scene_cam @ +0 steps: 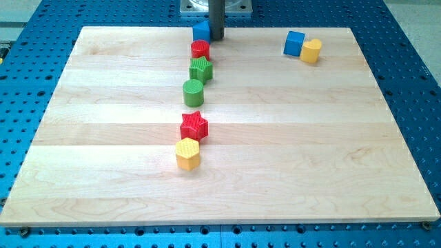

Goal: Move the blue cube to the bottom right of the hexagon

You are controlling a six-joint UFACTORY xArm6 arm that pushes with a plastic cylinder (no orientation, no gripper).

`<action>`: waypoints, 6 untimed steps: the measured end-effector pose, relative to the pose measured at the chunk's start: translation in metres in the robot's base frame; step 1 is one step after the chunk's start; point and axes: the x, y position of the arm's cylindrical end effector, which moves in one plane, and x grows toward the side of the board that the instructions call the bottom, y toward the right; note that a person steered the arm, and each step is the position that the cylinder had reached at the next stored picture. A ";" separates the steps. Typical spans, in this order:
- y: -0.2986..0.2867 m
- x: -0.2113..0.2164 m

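Observation:
The blue cube sits near the view's top right, touching a yellow heart block on its right. The yellow hexagon lies left of the board's middle, toward the view's bottom, far from the cube. My tip is at the board's top edge, well to the left of the blue cube. It stands right beside a second blue block, a triangular one.
A line of blocks runs down from my tip: a red cylinder, a green star, a green cylinder, then a red star just above the hexagon. The wooden board lies on a blue perforated table.

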 end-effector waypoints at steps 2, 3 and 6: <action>0.155 0.002; 0.151 0.045; 0.169 0.120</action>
